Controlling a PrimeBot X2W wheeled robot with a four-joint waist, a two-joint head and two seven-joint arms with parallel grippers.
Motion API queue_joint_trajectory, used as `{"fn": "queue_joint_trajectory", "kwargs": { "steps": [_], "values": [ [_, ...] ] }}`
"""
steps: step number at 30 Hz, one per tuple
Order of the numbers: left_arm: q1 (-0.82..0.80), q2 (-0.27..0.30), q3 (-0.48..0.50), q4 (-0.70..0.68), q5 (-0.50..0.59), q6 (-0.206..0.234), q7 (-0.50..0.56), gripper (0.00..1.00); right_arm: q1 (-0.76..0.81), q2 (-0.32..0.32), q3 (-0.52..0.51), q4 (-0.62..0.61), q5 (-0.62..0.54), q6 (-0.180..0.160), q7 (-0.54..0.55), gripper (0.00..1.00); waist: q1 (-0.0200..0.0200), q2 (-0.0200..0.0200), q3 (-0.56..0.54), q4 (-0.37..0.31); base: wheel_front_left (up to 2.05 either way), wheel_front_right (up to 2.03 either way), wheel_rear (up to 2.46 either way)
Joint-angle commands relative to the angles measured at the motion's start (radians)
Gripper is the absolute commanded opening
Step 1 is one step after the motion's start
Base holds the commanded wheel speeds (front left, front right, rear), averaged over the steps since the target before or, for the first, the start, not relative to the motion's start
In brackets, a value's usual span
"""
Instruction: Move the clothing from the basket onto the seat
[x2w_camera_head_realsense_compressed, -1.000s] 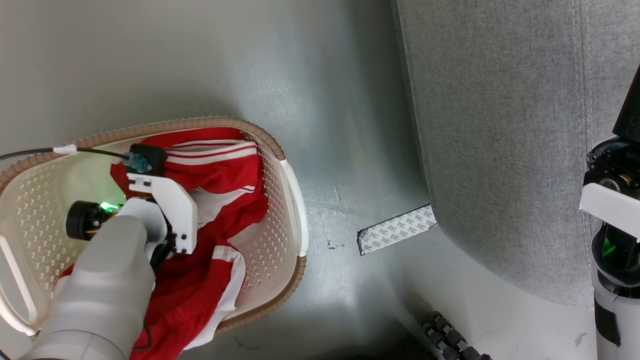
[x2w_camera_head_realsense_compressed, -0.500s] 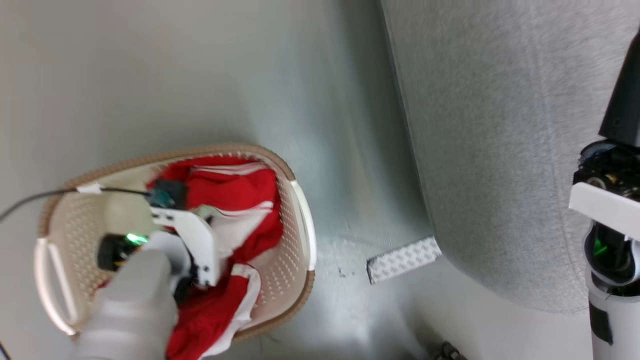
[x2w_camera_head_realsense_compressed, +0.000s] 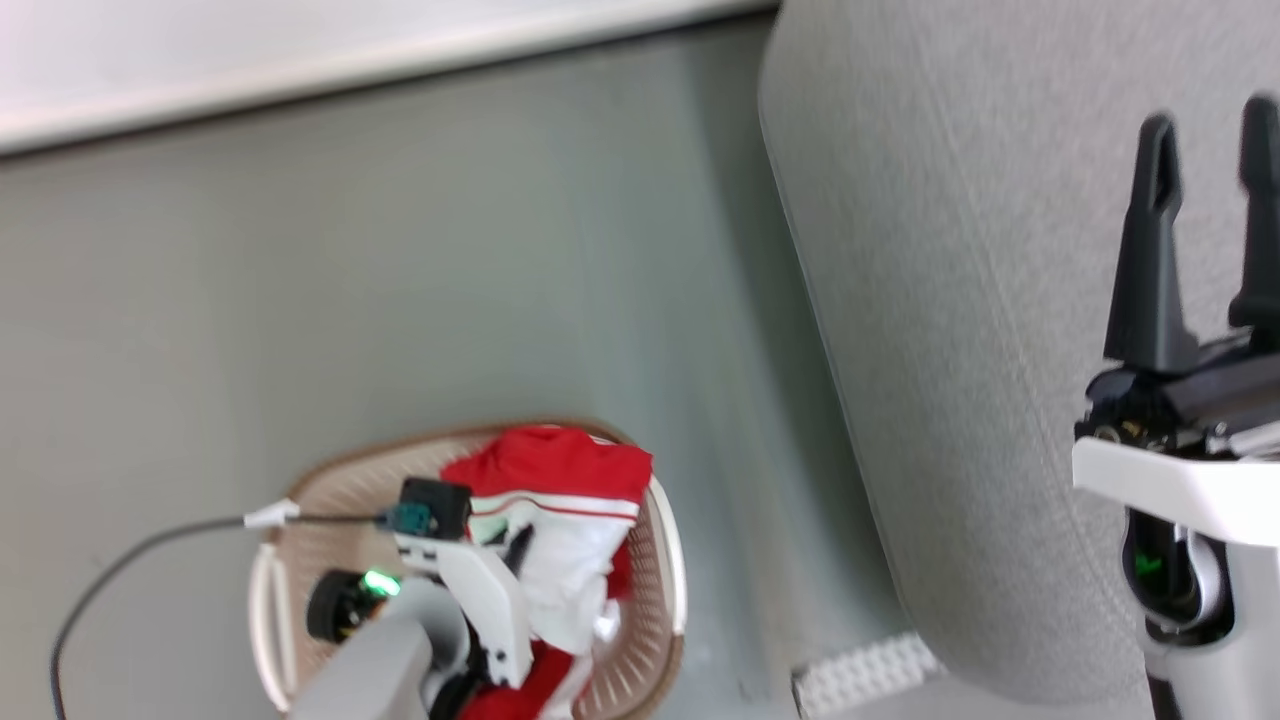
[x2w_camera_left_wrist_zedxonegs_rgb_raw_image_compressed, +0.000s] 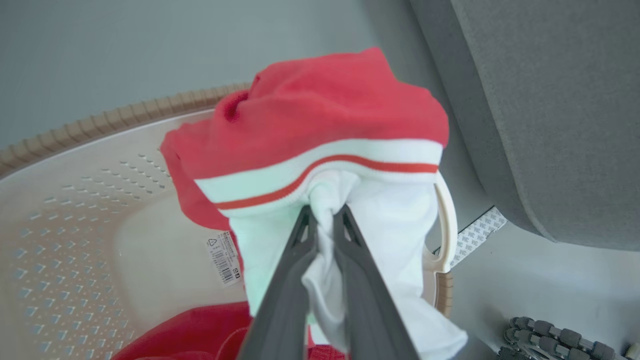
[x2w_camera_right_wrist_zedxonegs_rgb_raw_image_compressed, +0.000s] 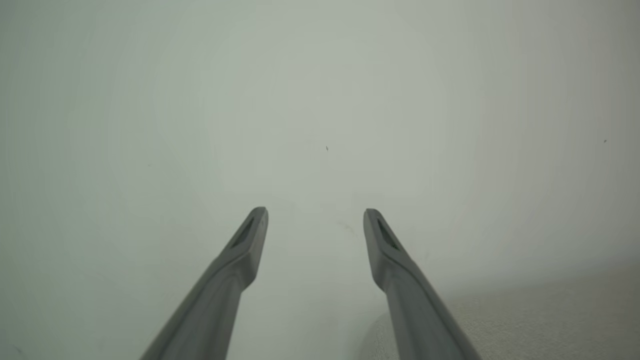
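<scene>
My left gripper (x2w_camera_left_wrist_zedxonegs_rgb_raw_image_compressed: 325, 214) is shut on a white fold of the clothing (x2w_camera_left_wrist_zedxonegs_rgb_raw_image_compressed: 325, 110), a red garment with a white band and a thin red stripe. The garment hangs bunched above the basket (x2w_camera_left_wrist_zedxonegs_rgb_raw_image_compressed: 100, 125), whose perforated cream wall and brown rim lie below. More red clothing (x2w_camera_left_wrist_zedxonegs_rgb_raw_image_compressed: 190, 330) lies on the basket's bottom beside a paper label (x2w_camera_left_wrist_zedxonegs_rgb_raw_image_compressed: 223, 257). In the head view the clothing (x2w_camera_head_realsense_compressed: 560, 470) rises over the basket (x2w_camera_head_realsense_compressed: 330, 500) at the lower left. The grey seat (x2w_camera_head_realsense_compressed: 950, 300) stands to the right. Over it my right gripper (x2w_camera_head_realsense_compressed: 1210, 112) is open and holds nothing.
A patterned white strip (x2w_camera_head_realsense_compressed: 865, 672) lies on the grey floor at the seat's foot. A black cable (x2w_camera_head_realsense_compressed: 150, 545) runs from the left wrist across the floor. A pale wall base (x2w_camera_head_realsense_compressed: 350, 60) crosses the top. A ribbed dark part (x2w_camera_left_wrist_zedxonegs_rgb_raw_image_compressed: 550, 340) shows at the left wrist view's lower right.
The head camera has tilted up, so the basket sits lower in view. My left gripper has closed on the clothing and raised a bunch of it above the basket.
</scene>
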Motion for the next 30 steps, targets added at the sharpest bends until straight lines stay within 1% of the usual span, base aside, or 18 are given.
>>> {"fn": "queue_joint_trajectory", "kwargs": {
  "steps": [1,6,10,13,18,22,26,30],
  "values": [
    [0.033,-0.003,-0.012,-0.014,-0.023,-0.002,-0.016,0.0,0.029,-0.014,-0.001,0.011,0.002,-0.002,0.001,1.0,0.0001,0.0,-0.134,0.065,0.0,0.0,0.0],
    [0.099,0.011,-0.072,-0.079,-0.088,-0.001,-0.06,0.0,0.089,-0.036,0.003,0.045,0.012,-0.002,0.001,1.0,0.0001,0.0,-0.256,0.111,0.0,0.0,0.0],
    [0.14,0.034,-0.107,-0.14,-0.132,-0.001,-0.096,0.0,0.134,-0.053,0.011,0.069,0.019,-0.002,0.001,1.0,0.0001,0.0,-0.338,0.146,0.0,0.0,0.0],
    [0.16,0.055,-0.114,-0.195,-0.153,-0.001,-0.12,0.0,0.165,-0.054,0.019,0.084,0.027,-0.002,0.001,1.0,0.0001,0.0,-0.388,0.167,0.0,0.0,0.0],
    [0.181,0.093,-0.086,-0.317,-0.179,0.002,-0.145,0.0,0.219,-0.055,0.034,0.103,0.039,-0.002,0.001,1.0,0.0001,0.0,-0.456,0.193,0.0,0.0,0.0],
    [0.19,0.123,-0.055,-0.455,-0.178,0.029,-0.15,0.0,0.257,-0.053,0.055,0.12,0.049,-0.002,0.001,1.0,0.0001,0.0,-0.499,0.203,0.0,0.0,0.0],
    [0.173,0.162,-0.034,-0.619,-0.16,0.074,-0.138,0.0,0.283,-0.051,0.077,0.131,0.054,-0.002,0.001,1.0,0.0001,0.0,-0.526,0.207,0.0,0.0,0.0],
    [0.143,0.205,-0.008,-0.79,-0.156,0.122,-0.095,0.0,0.299,-0.048,0.1,0.141,0.058,-0.002,0.001,1.0,0.0001,0.0,-0.539,0.203,0.0,0.0,0.0]
  ]
}}
